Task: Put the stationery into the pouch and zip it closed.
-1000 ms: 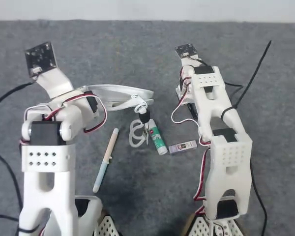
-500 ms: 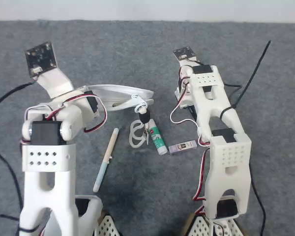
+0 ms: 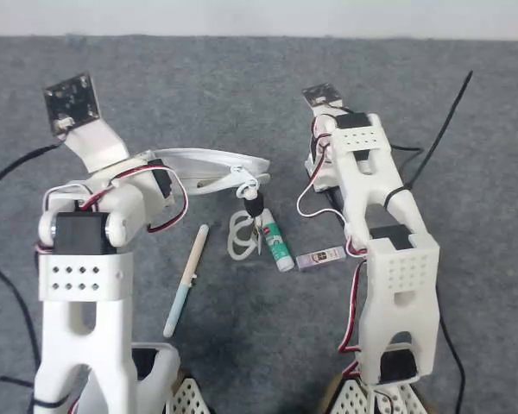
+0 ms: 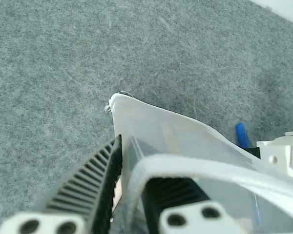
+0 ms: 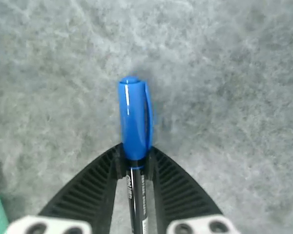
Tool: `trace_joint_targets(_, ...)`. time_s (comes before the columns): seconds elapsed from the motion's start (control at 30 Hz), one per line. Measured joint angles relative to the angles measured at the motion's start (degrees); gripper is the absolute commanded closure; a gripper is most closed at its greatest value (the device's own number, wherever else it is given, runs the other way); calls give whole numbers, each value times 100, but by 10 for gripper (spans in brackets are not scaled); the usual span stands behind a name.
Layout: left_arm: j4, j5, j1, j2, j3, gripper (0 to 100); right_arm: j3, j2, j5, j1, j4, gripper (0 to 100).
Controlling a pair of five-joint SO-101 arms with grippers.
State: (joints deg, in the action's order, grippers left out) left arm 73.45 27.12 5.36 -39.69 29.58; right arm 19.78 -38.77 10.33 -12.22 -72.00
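Right wrist view, glossy pen (image 5: 135, 117), fuzzy table (image 5: 234, 73)

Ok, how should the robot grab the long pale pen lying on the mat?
Probably around the middle of the pale pen, coming straight down from above with the fingers either side of its thin shaft. It lies flat, and there is bare mat on both sides for the fingers to land.

The high view looks steeply down over the grey mat (image 3: 242, 78). Wrist views face out close along their jaws; both catch the blue-capped pen (image 5: 134, 117); left and high share the pouch (image 4: 176, 136).
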Motion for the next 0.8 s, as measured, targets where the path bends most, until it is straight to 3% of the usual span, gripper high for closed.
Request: trace_joint_targets(0.8,0,0,0,0,0,988,0,2532,-141,-862,-2409,991)
